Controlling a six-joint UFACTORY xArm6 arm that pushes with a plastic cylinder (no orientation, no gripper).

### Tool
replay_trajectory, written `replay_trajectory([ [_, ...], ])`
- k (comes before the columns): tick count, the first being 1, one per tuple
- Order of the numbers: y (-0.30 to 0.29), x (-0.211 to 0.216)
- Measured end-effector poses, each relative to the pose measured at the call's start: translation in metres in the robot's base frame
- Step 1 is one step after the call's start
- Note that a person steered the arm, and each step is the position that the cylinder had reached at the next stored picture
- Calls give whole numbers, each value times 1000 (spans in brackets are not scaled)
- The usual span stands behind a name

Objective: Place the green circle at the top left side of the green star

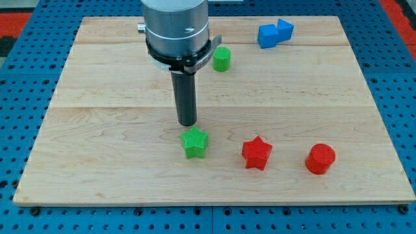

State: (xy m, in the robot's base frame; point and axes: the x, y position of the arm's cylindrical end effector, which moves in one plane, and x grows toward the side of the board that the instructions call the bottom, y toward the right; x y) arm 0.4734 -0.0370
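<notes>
The green circle stands near the view's top, just right of the arm's body. The green star lies low in the middle of the wooden board. My tip rests on the board just above the green star and slightly to its left, close to it but apart. The green circle is well above and to the right of my tip.
A red star lies right of the green star. A red circle lies further right. Two blue blocks sit together at the view's top right. The arm's grey body covers the top centre.
</notes>
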Motion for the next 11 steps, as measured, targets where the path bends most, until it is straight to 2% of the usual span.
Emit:
replay_trajectory([
  [2, 0, 53],
  [3, 2, 18],
  [5, 122, -79],
  [7, 94, -166],
  [8, 26, -152],
  [9, -69, -101],
  [10, -103, -42],
  [11, -103, -26],
])
